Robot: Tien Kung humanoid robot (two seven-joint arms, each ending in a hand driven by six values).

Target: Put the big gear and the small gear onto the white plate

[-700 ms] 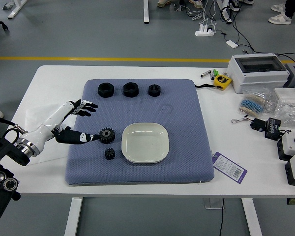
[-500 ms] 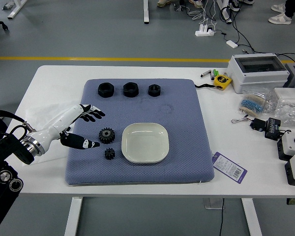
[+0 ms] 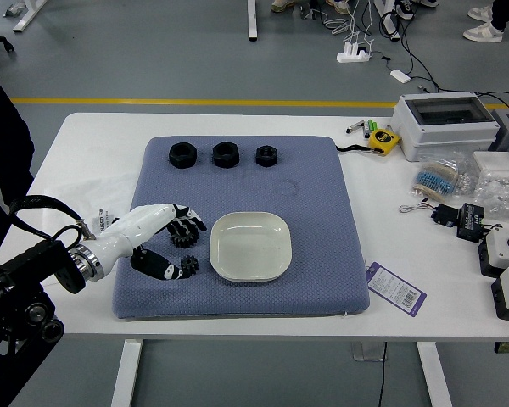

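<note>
Now | left hand [image 3: 144, 231] | big gear [image 3: 183, 241] under fingers | small gear [image 3: 190, 265] by thumb

The left arm [image 3: 21, 309] is black, with round, ringed joint caps [image 3: 36, 314]. Beyond its silvery wrist collar [image 3: 88, 262] is a white hand [image 3: 138, 231] with black-and-white fingers [image 3: 153, 264]; beside the collar loop black cables [image 3: 49, 201].

The white table [image 3: 93, 153] carried a blue-grey mat [image 3: 322, 212] (a finely textured one). Right of the mat lay a yellow tape measure [image 3: 383, 141], a purple-edged tag [image 3: 396, 289] and, farther right, a white box [image 3: 450, 129].
</note>
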